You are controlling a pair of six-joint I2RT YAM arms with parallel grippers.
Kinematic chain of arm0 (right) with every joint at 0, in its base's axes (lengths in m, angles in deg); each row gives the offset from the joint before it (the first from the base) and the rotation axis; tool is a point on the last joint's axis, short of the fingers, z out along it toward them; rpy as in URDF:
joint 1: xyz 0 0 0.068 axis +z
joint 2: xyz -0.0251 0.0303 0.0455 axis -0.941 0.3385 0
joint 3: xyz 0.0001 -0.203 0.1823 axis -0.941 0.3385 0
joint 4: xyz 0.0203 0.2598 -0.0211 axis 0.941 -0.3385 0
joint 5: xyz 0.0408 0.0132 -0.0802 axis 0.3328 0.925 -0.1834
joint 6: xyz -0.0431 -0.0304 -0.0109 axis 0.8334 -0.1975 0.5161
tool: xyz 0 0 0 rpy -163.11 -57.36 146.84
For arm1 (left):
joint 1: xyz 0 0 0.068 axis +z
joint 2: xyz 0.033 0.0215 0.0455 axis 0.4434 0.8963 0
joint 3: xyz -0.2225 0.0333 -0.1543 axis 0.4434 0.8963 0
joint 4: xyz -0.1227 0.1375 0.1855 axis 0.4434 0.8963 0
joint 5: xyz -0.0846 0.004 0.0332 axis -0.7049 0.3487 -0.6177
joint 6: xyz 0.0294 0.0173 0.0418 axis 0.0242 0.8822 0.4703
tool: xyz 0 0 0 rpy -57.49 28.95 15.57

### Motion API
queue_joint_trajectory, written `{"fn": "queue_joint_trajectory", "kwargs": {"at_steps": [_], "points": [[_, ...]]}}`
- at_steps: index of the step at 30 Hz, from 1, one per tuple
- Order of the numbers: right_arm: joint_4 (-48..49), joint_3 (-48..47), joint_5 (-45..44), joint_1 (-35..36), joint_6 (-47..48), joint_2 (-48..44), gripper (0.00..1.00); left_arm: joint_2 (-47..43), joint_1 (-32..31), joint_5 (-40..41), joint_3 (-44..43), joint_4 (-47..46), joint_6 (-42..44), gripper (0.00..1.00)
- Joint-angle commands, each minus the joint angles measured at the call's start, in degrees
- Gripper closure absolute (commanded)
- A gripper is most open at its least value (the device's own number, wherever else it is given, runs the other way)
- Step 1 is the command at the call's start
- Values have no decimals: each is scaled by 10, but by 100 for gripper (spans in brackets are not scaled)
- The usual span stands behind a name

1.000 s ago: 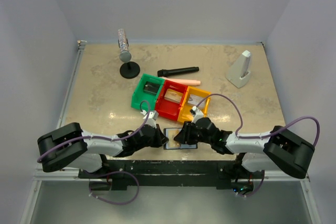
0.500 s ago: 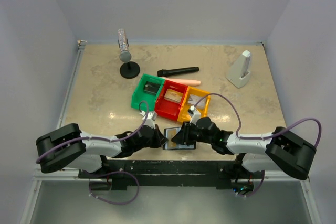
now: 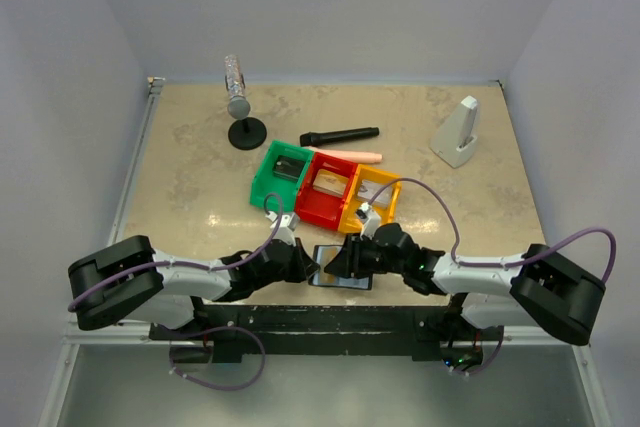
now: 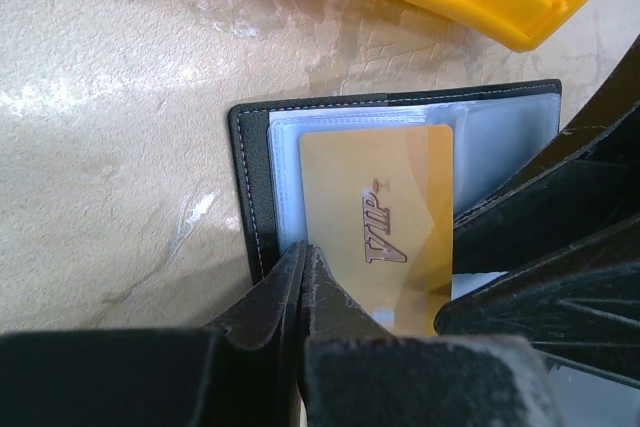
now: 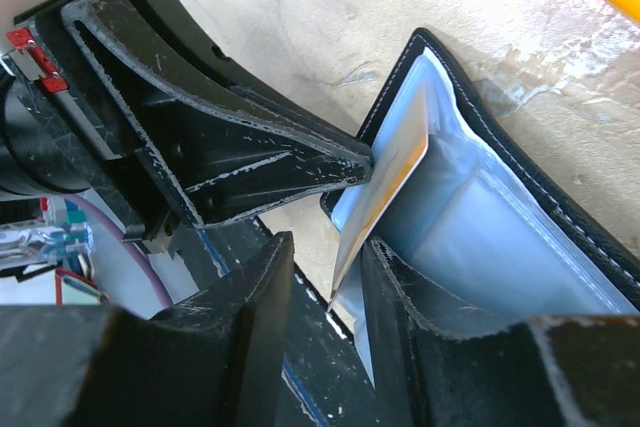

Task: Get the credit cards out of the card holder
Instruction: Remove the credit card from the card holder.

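Observation:
The card holder [image 3: 332,278] lies open on the table near its front edge, black outside and bluish-grey with clear sleeves inside [image 4: 246,177] [image 5: 520,237]. A gold card marked VIP [image 4: 385,217] sticks partly out of a sleeve and stands tilted up on edge in the right wrist view [image 5: 395,172]. My left gripper [image 3: 308,265] [image 4: 304,250] is shut, its tip pressed on the holder's left side by the card's corner. My right gripper [image 3: 346,259] [image 5: 325,257] is open, with the card's lower edge in the gap between its fingers [image 5: 250,327].
Green [image 3: 278,175], red [image 3: 322,190] and yellow [image 3: 366,199] bins stand just behind the holder. A black stick [image 3: 340,135] and a pink pen [image 3: 352,155] lie further back. A microphone on a stand [image 3: 240,107] is back left, a white wedge [image 3: 458,132] back right.
My right gripper has risen a little over the card holder. My left gripper has hardly moved.

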Motion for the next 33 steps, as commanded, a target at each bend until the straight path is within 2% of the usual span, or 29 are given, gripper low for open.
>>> {"fn": "queue_joint_trajectory", "kwargs": {"at_steps": [1, 8, 21, 28, 33], "points": [[20, -34, 33, 7, -4, 5, 61, 11, 1, 5, 25, 43, 11, 100], [18, -51, 29, 7, -11, 27, 61, 5, 1, -8, 38, 7, 23, 100], [-61, -86, 19, 7, -9, 53, 59, -18, 1, -2, 63, -17, 19, 100], [-80, -94, 21, 7, -8, 65, 59, -39, 1, 8, 78, -22, 15, 93], [-81, -98, 22, 7, -6, 69, 59, -51, 1, 9, 86, -27, 17, 79]]}}
